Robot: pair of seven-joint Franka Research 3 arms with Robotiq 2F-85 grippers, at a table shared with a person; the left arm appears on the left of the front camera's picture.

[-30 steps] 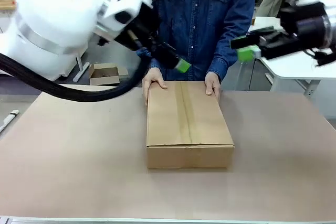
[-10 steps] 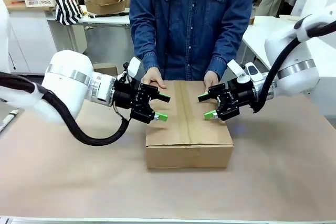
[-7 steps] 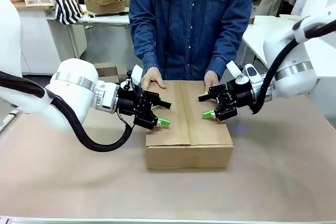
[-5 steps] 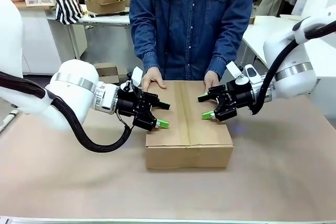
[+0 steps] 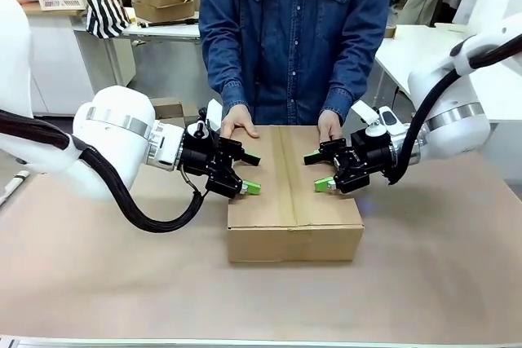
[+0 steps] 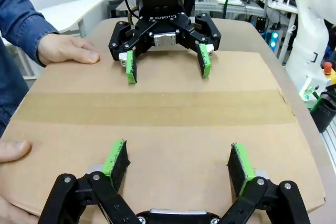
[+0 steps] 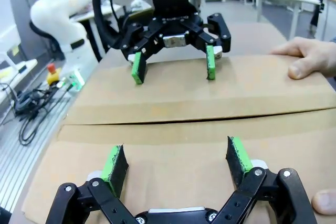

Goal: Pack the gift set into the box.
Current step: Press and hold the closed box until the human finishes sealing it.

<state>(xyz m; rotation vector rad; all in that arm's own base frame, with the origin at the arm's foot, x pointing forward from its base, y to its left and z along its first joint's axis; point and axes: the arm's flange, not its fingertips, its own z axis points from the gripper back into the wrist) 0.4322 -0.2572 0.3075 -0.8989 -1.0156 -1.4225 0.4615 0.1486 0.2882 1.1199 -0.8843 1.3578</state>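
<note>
The box [image 5: 294, 193] sits closed at the middle of the table [image 5: 98, 275], its flaps down and a pale tape strip [image 6: 157, 107] running along the seam. The left gripper [image 5: 250, 174] reaches in from nine o'clock, held level just over the box's left flap, fingers spread wide and grasping nothing. The right gripper [image 5: 316, 171] comes in from three o'clock over the right flap, likewise spread and empty, so the two face each other across the seam. At twelve o'clock a person's hands [image 5: 236, 121] rest flat on the far edge of the box.
</note>
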